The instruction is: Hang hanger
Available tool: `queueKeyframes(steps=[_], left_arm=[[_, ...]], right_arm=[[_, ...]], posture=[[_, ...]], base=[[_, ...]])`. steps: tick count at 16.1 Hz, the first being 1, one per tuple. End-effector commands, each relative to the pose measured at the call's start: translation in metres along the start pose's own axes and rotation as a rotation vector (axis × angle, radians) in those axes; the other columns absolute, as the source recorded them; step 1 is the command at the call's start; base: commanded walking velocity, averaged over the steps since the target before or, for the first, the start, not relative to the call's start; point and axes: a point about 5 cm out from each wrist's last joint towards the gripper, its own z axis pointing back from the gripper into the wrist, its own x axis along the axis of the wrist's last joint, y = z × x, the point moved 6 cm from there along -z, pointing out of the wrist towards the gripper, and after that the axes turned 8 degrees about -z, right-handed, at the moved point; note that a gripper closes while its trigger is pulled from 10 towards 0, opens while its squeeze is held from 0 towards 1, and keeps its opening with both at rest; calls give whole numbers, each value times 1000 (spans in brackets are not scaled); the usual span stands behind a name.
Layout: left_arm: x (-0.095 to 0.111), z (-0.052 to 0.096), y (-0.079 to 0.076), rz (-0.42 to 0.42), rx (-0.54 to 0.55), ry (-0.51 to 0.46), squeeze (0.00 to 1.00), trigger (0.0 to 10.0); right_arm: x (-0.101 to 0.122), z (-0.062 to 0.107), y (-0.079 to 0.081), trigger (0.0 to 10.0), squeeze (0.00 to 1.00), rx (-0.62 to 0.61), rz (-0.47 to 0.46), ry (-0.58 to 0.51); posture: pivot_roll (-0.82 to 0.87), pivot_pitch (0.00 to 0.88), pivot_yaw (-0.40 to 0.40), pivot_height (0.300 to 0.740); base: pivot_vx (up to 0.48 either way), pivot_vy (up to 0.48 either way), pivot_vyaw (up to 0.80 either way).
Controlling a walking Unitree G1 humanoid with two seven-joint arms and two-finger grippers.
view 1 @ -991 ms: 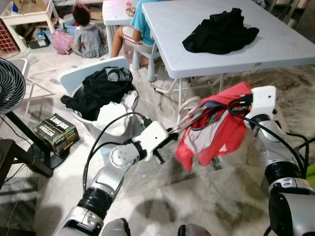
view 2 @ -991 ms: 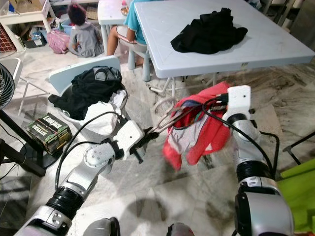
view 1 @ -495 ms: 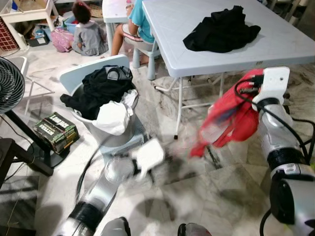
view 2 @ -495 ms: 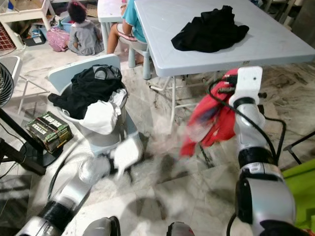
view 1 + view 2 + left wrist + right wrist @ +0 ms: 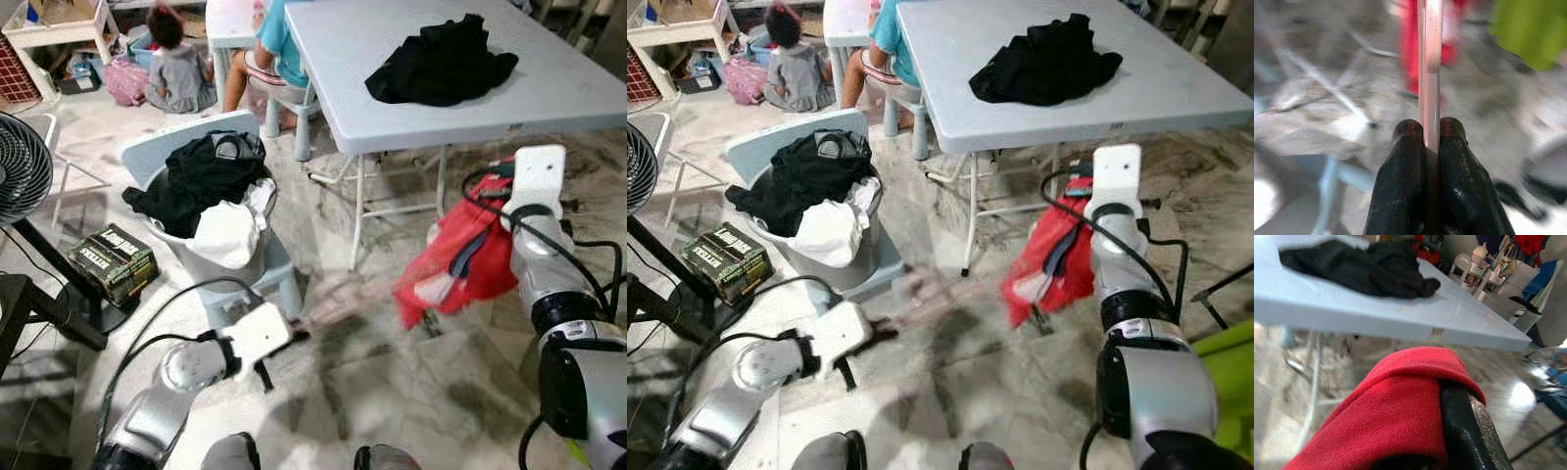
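Jaws of left gripper clamp pink hanger; right gripper jaws hold red garment beside table.

**Counter and floor**

A white counter stands on thin metal legs on the marble floor. 1 heap of black cloth lies on its top, near the middle. On a small light-blue chair beside the counter sits a pale bin piled with black and white laundry. A green box lies on the floor near the bin, next to a fan on a dark stand. A small white stool stands at the counter's far corner.
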Motion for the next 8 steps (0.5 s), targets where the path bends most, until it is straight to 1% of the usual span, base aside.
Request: queueKeyframes(steps=[1, 2, 3, 4, 5, 6, 7, 8], left_arm=[[5, 8, 19, 20, 110, -19, 0, 0], [1, 15, 28, 43, 193, -4, 0, 0], [-2, 21, 35, 57, 262, 9, 0, 0], [-4, 26, 44, 88, 353, 15, 0, 0], [-4, 30, 56, 125, 460, 17, 0, 353], [-11, 30, 67, 131, 558, 77, 0, 7098], [-14, 30, 71, 150, 594, 99, 0, 10000], [-6, 38, 82, 248, 696, 49, 0, 10000]], right_arm=[[7, -4, -15, 0, 0, -46, 26, -5], [11, -5, -28, 0, 0, -82, 18, -4], [16, -7, -35, 0, 0, -99, 7, -10], [17, -7, -37, 0, 0, -94, -14, -7], [15, -7, -32, 0, 0, -54, -33, -6], [14, -5, -20, 0, 0, 31, -70, -17], [17, -4, -13, 0, 0, 82, -86, -36], [17, -2, -6, 0, 0, 131, -96, -43]], posture=[[-14, 67, -6, 740], [-14, 67, -6, 740], [-9, 71, -5, 740], [-6, 73, -7, 740], [-4, 76, -9, 740], [-4, 81, -8, 740], [-4, 83, -11, 740], [-11, 94, -10, 740]], base=[[0, 0, 0], [0, 0, 0], [0, 0, 0], [0, 0, 0], [0, 0, 0], [0, 0, 0], [0, 0, 0], [0, 0, 0]])
